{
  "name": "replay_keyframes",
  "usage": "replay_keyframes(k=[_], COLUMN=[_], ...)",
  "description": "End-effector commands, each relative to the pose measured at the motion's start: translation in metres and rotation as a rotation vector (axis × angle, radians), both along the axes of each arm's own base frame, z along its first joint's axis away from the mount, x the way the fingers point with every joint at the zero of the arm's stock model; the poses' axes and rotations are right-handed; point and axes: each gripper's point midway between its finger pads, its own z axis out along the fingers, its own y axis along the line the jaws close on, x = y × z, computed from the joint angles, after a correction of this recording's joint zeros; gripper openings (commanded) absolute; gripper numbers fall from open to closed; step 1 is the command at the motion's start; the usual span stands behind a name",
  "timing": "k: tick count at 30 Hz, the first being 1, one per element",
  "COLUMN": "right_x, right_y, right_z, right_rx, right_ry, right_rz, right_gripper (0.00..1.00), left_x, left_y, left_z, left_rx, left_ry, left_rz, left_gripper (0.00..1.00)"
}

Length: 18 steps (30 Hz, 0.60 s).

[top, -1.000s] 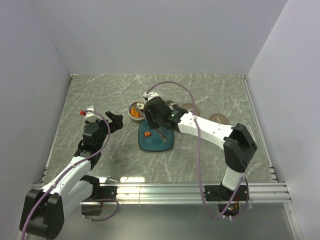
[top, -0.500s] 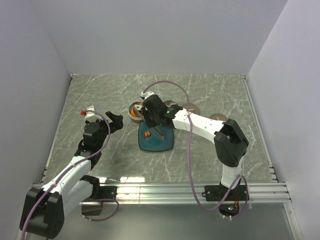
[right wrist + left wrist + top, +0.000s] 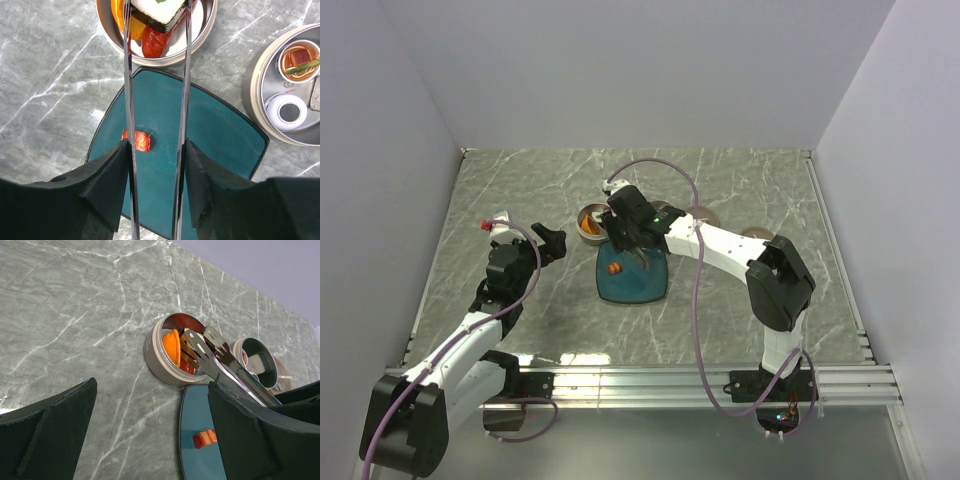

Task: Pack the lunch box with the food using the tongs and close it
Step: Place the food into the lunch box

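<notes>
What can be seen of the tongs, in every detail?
The tongs are long, thin and silvery, metal by the look, with flat slotted tips. The right tool holds them from both sides. The two arms stand apart, pass over the teal plate and reach into the round metal container, one at each side of a white block.

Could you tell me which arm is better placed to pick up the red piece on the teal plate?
Right: the right hand holds the tongs over the teal plate, right by the red piece. The left hand is open, empty and well aside.
</notes>
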Motion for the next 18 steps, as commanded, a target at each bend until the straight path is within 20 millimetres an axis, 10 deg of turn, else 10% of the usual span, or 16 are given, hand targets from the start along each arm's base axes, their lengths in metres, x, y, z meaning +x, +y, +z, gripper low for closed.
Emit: replay_keyframes(k=[1,18], right_x=[0.013,0.01], right_y=[0.007,0.002], right_z=[0.028,0.068], right_rx=[0.042,0.122], right_ry=[-0.063,-0.136], right_rz=[0.0,-0.012], right_gripper=[0.54,0.59], left_x=[0.008,0.009], left_y=[-0.001,-0.001], left_z=[0.022,0.021], left_rx=[-0.019,-0.018], left_ry=[-0.061,-0.058], left_rz=[0.003,0.002], left_gripper=[1.0,0.99])
